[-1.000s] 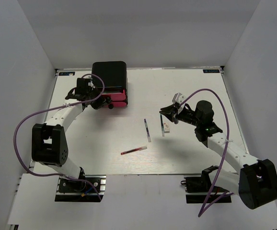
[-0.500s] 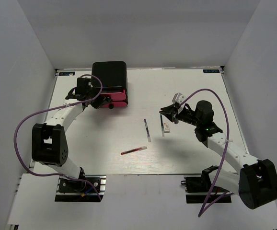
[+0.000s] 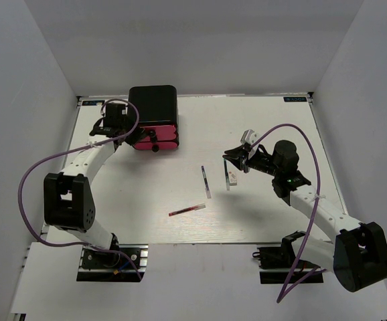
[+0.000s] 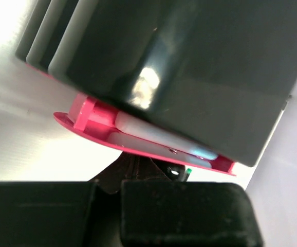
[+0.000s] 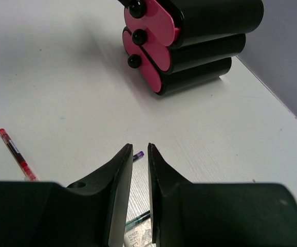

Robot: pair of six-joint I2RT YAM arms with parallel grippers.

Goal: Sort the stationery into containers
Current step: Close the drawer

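The black box with three pink-red drawers stands at the far left. My left gripper is at its left front corner. In the left wrist view its tips are pressed together under one drawer, next to the drawer's black knob. That drawer is slightly out and shows pale markers inside. My right gripper hovers over a white block and a dark pen, jaws a narrow gap apart and empty. A second dark pen and a red pen lie on the table.
The right wrist view shows the drawers with their knobs ahead, the red pen to the left, and a purple-tipped pen just past the fingertips. Grey walls close in the white table on three sides.
My left gripper has moved back and left along the box. The pink drawers that stuck out now sit further in. The right arm has not moved.
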